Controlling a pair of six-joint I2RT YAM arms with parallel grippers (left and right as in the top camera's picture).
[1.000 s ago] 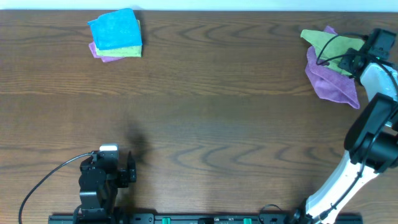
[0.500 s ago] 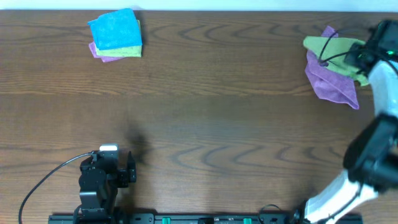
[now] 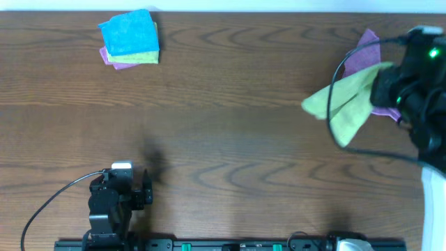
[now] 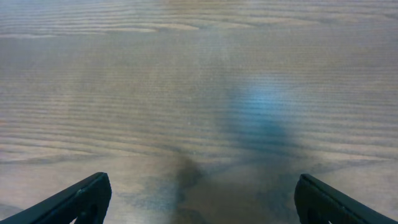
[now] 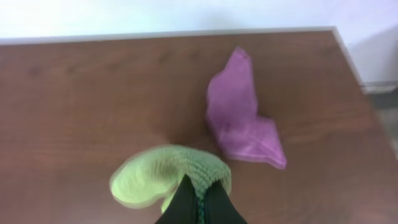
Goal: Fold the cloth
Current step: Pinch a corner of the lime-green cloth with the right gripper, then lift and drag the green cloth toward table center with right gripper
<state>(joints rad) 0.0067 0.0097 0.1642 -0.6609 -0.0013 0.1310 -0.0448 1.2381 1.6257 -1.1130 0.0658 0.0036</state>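
Note:
My right gripper (image 3: 387, 85) is shut on a light green cloth (image 3: 341, 104) and holds it in the air over the right side of the table. The cloth hangs crumpled from the jaws; in the right wrist view it (image 5: 165, 177) bulges around the closed fingers (image 5: 200, 202). A purple cloth (image 3: 362, 63) lies crumpled on the table at the far right, also in the right wrist view (image 5: 239, 112). My left gripper (image 4: 199, 199) is open and empty, low over bare wood near the front left (image 3: 129, 192).
A stack of folded cloths, blue on top of green and purple (image 3: 129, 38), sits at the back left. The table's right edge (image 5: 348, 56) runs close to the purple cloth. A black cable (image 3: 338, 77) loops beside the right arm.
My right gripper has lifted the green cloth off the purple one and carried it left and toward the front. The purple cloth stays on the table. The left arm has not moved.

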